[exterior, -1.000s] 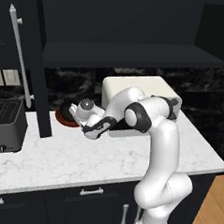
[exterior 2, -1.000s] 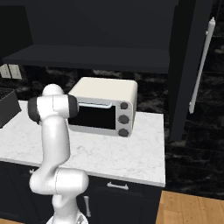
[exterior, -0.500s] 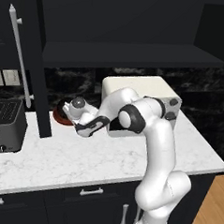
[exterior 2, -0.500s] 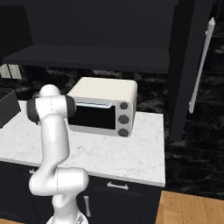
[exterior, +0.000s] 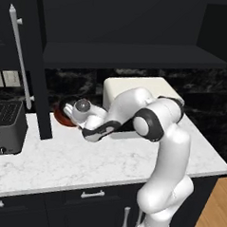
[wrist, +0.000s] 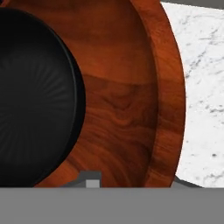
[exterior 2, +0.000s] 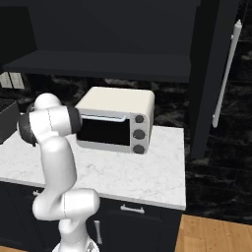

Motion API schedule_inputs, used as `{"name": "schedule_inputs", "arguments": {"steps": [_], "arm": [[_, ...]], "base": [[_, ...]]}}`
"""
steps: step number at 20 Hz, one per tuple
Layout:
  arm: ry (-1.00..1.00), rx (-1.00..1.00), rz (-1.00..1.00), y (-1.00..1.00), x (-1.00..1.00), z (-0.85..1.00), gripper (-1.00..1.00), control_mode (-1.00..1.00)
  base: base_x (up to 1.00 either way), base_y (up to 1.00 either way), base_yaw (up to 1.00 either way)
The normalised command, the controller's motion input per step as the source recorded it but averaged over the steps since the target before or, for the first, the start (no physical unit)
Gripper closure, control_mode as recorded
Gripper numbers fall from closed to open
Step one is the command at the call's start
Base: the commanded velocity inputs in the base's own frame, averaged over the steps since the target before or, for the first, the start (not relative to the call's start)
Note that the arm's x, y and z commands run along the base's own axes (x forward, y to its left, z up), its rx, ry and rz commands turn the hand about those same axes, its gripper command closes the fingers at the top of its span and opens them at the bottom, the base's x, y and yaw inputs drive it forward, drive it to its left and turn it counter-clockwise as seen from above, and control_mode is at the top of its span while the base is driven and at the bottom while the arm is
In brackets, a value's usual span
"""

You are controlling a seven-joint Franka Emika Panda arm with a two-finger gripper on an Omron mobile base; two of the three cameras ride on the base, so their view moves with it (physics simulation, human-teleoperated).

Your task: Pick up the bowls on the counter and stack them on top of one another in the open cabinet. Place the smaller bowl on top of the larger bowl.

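Observation:
The larger bowl, reddish-brown and wood-grained, takes up most of the hand view. The smaller bowl, glossy black, lies over its left inside; whether it rests in it I cannot tell. My gripper straddles the brown rim, one fingertip inside and the other just outside it. Contact with the rim is not visible. In the left base view my gripper reaches low over the larger bowl on the counter, beside the open cabinet door. The cabinet shelf is above.
A white toaster oven stands right behind my arm, also in the right base view as the toaster oven. A dark toaster sits at the counter's left. A second dark door with a silver handle hangs at the right.
My hand has moved left and down onto the brown bowl by the cabinet door. The jaws are open around its rim. The bowls have moved slightly.

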Motion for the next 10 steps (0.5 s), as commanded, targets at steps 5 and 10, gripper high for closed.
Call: {"name": "schedule_inputs", "arguments": {"steps": [5, 10], "arm": [[-0.16, 0.00, -0.01, 0.00, -1.00, 0.55, 1.00, -1.00], [-0.14, 0.00, -0.03, -0.18, -1.00, 0.59, 1.00, -1.00]], "base": [[0.00, 0.00, 0.00], [0.00, 0.00, 0.00]]}}
